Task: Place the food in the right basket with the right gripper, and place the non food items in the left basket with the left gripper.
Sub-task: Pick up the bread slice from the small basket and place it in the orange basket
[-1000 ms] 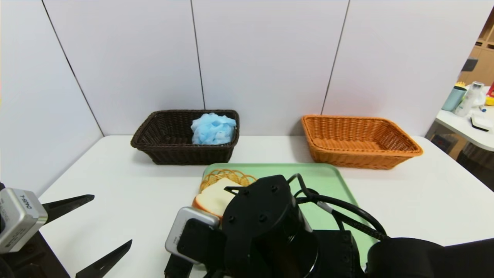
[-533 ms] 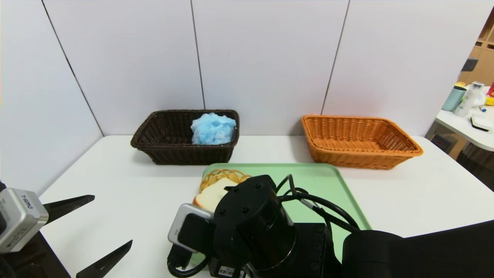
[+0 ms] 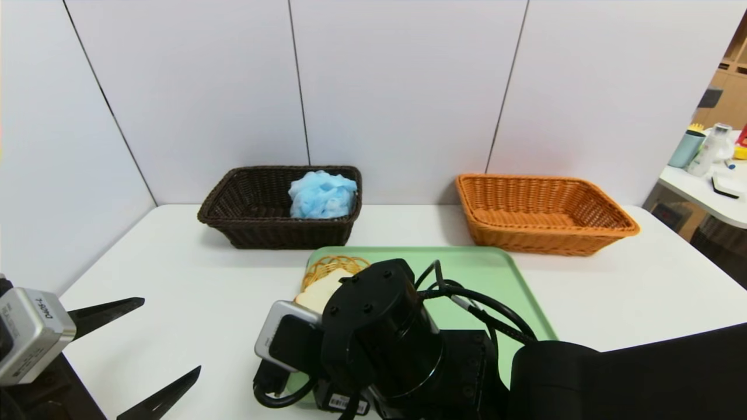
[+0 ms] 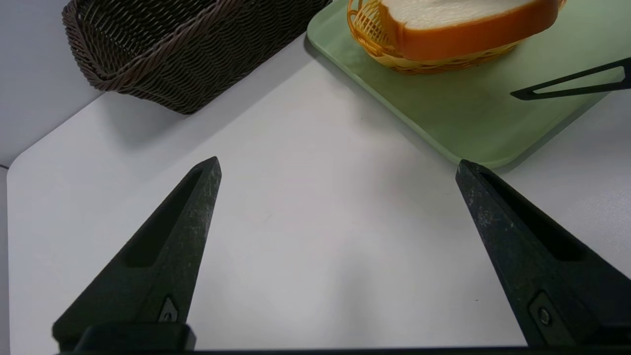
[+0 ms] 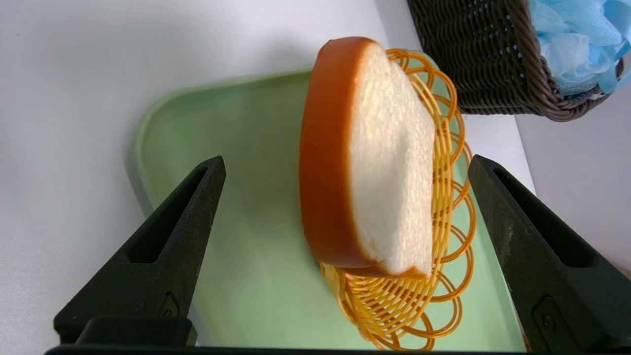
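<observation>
A slice of bread (image 5: 389, 158) with an orange-brown crust lies on a small yellow wicker dish (image 5: 443, 276) at the left end of the green tray (image 3: 490, 280). My right gripper (image 5: 346, 161) is open, with a finger on either side of the bread and neither touching it. In the head view the right wrist hides most of the bread (image 3: 318, 291). The dark brown left basket (image 3: 251, 224) holds a blue mesh puff (image 3: 322, 195). Nothing lies in the orange right basket (image 3: 543, 236). My left gripper (image 3: 171, 334) hangs open over bare table at the near left.
Both baskets stand against the back wall panels on the white table (image 3: 613, 303). One right finger (image 4: 572, 86) shows over the tray in the left wrist view. A side table with bottles (image 3: 709, 149) is at the far right.
My right wrist has moved left and slightly farther away, covering more of the bread in the head view. The left arm has hardly moved.
</observation>
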Robot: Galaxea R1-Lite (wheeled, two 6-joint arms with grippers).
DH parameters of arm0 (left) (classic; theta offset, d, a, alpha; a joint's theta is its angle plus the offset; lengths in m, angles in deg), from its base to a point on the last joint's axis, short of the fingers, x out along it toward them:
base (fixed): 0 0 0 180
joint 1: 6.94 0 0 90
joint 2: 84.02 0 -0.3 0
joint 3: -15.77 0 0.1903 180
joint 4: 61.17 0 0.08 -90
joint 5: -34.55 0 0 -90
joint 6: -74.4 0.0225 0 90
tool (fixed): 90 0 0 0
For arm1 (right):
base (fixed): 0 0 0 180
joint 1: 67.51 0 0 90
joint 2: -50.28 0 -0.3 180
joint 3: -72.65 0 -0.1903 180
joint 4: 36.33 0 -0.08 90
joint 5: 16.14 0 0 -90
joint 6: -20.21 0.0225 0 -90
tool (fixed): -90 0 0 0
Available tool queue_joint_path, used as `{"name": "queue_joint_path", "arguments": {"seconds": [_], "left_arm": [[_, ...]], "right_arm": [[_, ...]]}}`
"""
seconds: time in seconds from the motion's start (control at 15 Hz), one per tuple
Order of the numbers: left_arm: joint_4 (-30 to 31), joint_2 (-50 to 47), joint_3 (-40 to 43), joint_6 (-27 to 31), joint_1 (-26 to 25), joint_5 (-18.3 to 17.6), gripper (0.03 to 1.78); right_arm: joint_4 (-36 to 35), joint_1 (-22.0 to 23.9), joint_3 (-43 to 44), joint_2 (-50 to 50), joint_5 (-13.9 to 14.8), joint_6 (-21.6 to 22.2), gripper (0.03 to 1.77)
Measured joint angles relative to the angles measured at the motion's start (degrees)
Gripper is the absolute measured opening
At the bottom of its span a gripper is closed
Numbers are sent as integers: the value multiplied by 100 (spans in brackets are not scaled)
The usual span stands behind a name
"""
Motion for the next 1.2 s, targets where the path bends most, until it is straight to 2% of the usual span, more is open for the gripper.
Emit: {"name": "queue_joint_path", "arguments": {"seconds": [0.13,0.27,0.4,0.6,0.67,0.73,1.2], "left_arm": [[2,0,13,-2,16,2,169],[-4,-2,15,-2,18,0,169],[-4,-2,23,-2,18,0,169],[0,-7,26,-2,20,2,169],[0,-10,26,-2,22,0,169],[0,-13,26,0,24,-2,169],[-6,-24,26,0,71,0,169]], "right_arm": [[2,30,66,9,0,-1,169],[-1,39,112,13,1,-4,134],[0,39,129,9,0,-11,106],[0,44,132,-5,0,-9,75],[-1,44,133,-9,1,-9,33],[0,41,138,-11,1,-6,6],[0,24,182,-11,1,0,6]]}}
